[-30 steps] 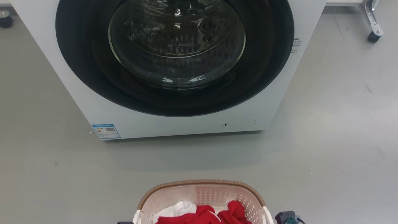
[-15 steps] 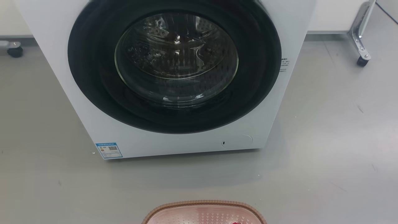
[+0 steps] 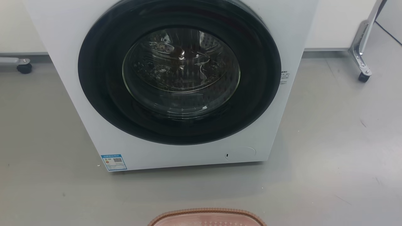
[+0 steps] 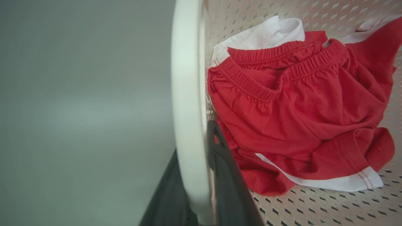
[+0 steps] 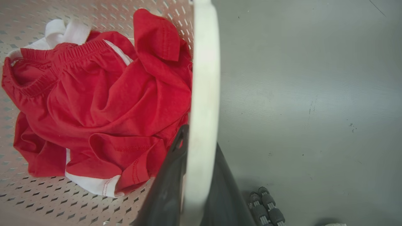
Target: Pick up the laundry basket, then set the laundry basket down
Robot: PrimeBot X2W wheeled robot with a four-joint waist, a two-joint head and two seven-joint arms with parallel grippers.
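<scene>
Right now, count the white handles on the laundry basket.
2. The left handle sits clamped between the left gripper fingers; the right handle sits clamped between the right gripper fingers. Further handles elsewhere on the rim could be out of sight.

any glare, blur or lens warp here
Head view: reflections streak the washer door glass, and a soft shadow on the floor before it. Left wrist view: the white handle of the laundry basket bows from the wide lens, claw fingers blurred. Right wrist view: same bowing; red clothes sharp.
</scene>
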